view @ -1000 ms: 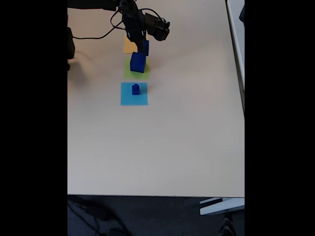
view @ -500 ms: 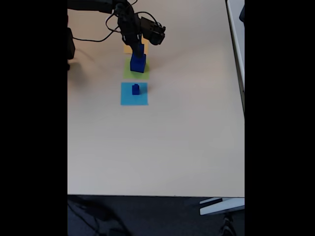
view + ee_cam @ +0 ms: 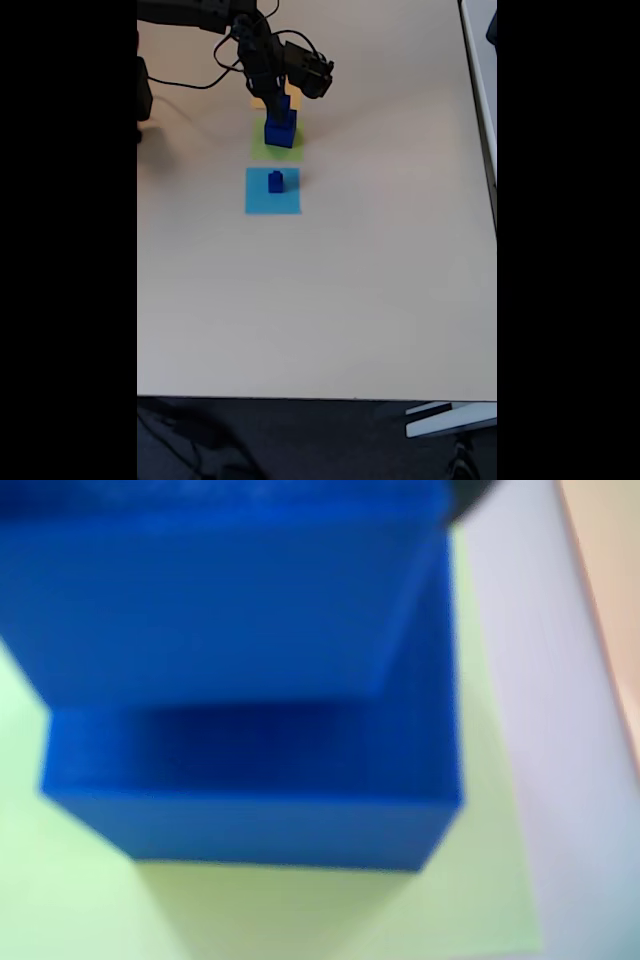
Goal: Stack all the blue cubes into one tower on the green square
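In the fixed view my gripper (image 3: 283, 100) is shut on a medium blue cube (image 3: 284, 104). That cube is held just over the large blue cube (image 3: 280, 132), which stands on the green square (image 3: 262, 146). The wrist view shows the medium cube (image 3: 220, 600) close up over the large cube (image 3: 250, 790), its base blurred against the large cube's top. The green square (image 3: 330, 910) lies below them. A small blue cube (image 3: 276, 181) stands apart on a light-blue paper square (image 3: 258, 200).
An orange-yellow paper square (image 3: 261, 100) lies just behind the green one, partly under the arm, and appears again as the orange-yellow square (image 3: 615, 590) at the right edge of the wrist view. A black cable (image 3: 190, 78) trails at the back left. The table edge (image 3: 300, 398) runs along the front.
My gripper has come down and slightly left with the medium cube, from hanging above the large cube to just over its top. The small cube has not moved.
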Tool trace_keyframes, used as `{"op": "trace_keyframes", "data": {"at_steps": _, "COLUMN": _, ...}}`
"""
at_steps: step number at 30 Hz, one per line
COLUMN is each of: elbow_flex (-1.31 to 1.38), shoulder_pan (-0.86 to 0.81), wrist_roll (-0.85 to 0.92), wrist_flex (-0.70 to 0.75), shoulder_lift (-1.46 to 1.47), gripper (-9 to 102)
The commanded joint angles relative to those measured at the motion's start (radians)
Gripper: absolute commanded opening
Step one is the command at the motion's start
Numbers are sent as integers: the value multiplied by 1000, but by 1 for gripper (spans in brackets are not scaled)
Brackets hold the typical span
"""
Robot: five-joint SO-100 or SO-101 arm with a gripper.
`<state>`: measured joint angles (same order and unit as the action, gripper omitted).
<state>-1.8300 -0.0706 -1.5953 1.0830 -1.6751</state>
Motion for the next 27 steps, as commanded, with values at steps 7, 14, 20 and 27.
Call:
{"op": "trace_keyframes", "data": {"at_steps": 7, "elbow_flex": 28, "shoulder_pan": 3, "wrist_roll": -18, "wrist_flex": -31, "shoulder_lift": -80, "gripper": 3}}
{"op": "trace_keyframes", "data": {"at_steps": 14, "elbow_flex": 28, "shoulder_pan": 8, "wrist_roll": -35, "wrist_flex": -52, "shoulder_lift": -77, "gripper": 3}}
{"op": "trace_keyframes", "data": {"at_steps": 20, "elbow_flex": 21, "shoulder_pan": 18, "wrist_roll": -54, "wrist_flex": -64, "shoulder_lift": -71, "gripper": 3}}
{"op": "trace_keyframes", "data": {"at_steps": 27, "elbow_flex": -14, "shoulder_pan": 31, "wrist_roll": -71, "wrist_flex": -92, "shoulder_lift": -71, "gripper": 3}}
